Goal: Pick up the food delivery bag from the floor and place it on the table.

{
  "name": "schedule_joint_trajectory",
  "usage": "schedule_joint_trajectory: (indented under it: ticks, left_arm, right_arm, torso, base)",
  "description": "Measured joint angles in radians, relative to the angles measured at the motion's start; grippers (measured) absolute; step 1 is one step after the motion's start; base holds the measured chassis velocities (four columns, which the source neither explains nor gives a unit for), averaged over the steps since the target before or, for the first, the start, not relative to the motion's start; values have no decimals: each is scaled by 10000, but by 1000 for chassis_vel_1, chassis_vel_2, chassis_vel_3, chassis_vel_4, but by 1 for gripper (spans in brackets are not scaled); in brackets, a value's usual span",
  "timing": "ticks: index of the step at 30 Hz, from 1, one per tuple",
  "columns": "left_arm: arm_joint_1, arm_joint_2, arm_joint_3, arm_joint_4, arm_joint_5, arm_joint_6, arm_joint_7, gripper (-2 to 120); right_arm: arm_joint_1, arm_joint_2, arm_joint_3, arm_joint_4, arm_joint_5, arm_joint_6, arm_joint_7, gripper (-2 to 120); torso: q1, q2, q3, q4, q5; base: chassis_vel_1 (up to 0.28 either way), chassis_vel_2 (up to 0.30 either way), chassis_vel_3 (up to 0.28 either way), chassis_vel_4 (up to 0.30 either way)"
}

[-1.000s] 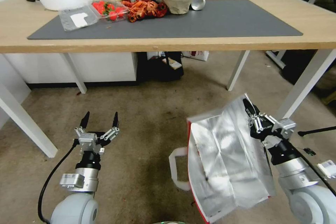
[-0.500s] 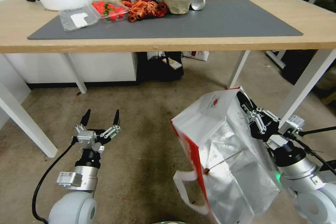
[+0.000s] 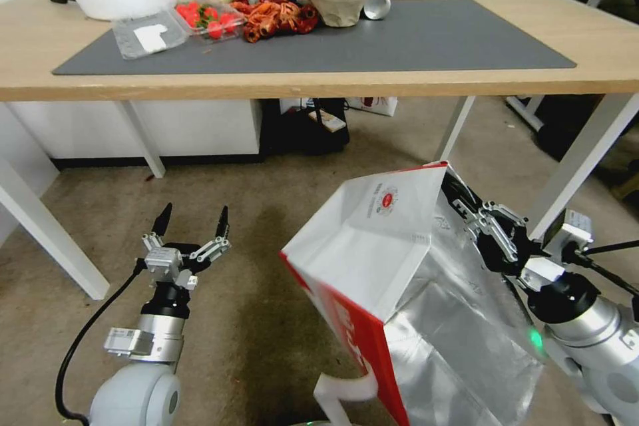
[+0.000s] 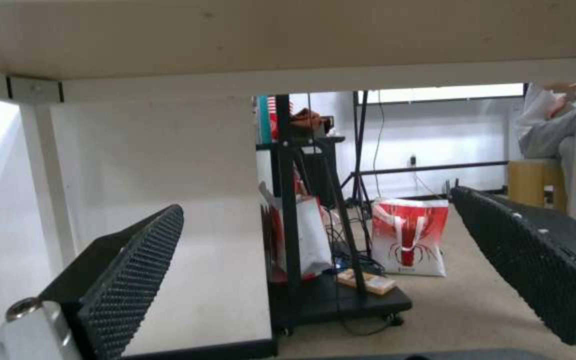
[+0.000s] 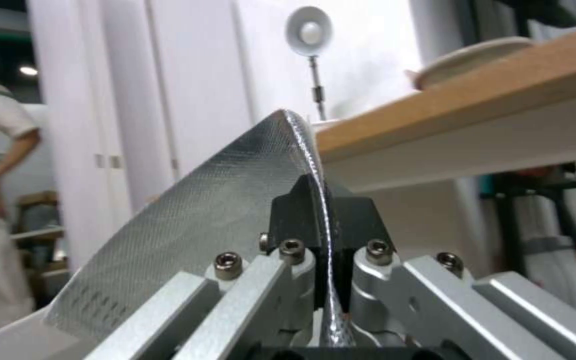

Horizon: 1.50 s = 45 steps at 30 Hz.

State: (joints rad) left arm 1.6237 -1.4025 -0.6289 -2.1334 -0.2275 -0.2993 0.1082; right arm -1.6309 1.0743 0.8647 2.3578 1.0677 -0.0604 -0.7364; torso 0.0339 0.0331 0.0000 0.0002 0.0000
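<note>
Delivery bag held off the floor, in front of the worktop's near edge.

The worktop point(image 3: 626, 46) with its dark grey mat point(image 3: 426, 33) spans the far side; below its near edge, toward the right corner, the food delivery bag point(image 3: 373, 246) hangs tilted over the floor point(image 3: 279, 173), foil lining facing the robot. The right pincer point(image 3: 459, 196) is clamped tight on the bag's upper rim. The left pincer point(image 3: 192, 221) waits spread wide and holding nothing, low over the floor.
</note>
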Motion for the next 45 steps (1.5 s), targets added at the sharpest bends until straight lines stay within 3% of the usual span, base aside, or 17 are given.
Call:
schedule_joint_trajectory:
  ticks: [6,20,35,45]
  left_arm:
    - [-37,12,-12,15,81,-35,10,100]
    - [100,-40,-122,-14,158,-72,447,100]
    - [520,-86,-233,-884,912,996,-123,100]
    - [687,-127,-252,-1098,1120,1228,-405,100]
  right_arm:
    - [-12,-64,482,-97,578,-695,-1579,0]
    - [-6,-28,827,-436,624,-983,-2940,0]
    - [44,51,983,-666,491,-1005,-3315,0]
    - [65,102,1013,-731,428,-944,-3429,0]
  torso:
    - [0,0,0,-1,0]
    - [8,118,64,-1,1]
    - [52,806,721,0,1]
    - [114,1198,1064,-1,-1]
  base:
    - [0,0,0,0]
    - [0,0,0,0]
    - [0,0,0,0]
    - [0,0,0,0]
